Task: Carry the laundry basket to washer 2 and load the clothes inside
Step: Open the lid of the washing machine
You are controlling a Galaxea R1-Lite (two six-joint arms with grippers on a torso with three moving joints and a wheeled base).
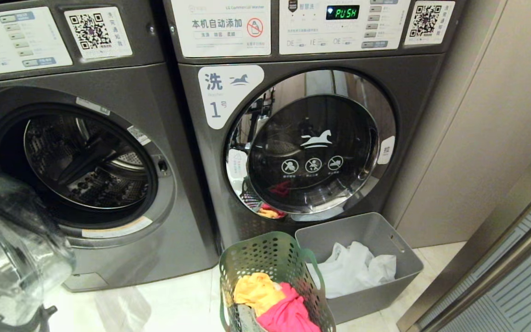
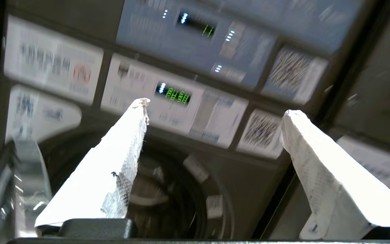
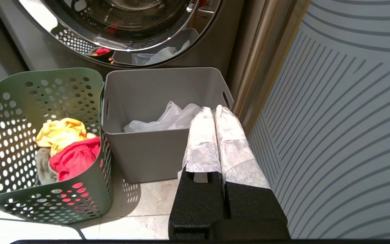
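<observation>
While my left gripper [image 2: 213,106] gapes empty at the open dark grey washer [image 1: 85,157], the perforated green plastic basket [image 1: 270,258] of clothes [image 1: 274,299] sits at six o'clock — right gripper [image 3: 215,112] pinched shut, empty.

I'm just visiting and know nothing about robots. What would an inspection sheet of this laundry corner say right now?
Surface: pale tiled floor, glossy.
Job's things: green laundry basket stands on the floor, with the clothes inside it, yellow and pink on top. Open washer, drum looks empty, number not readable.
Clutter: grey bin beside the basket, holding white plastic bags.
Grippers: left claw open, empty, facing the open washer's panel. Right claw shut, empty, near the grey bin.
Cables: what looks like a thin dark cord on the floor by the basket.
Surroundings: washer 1, door closed; beige wall.
</observation>
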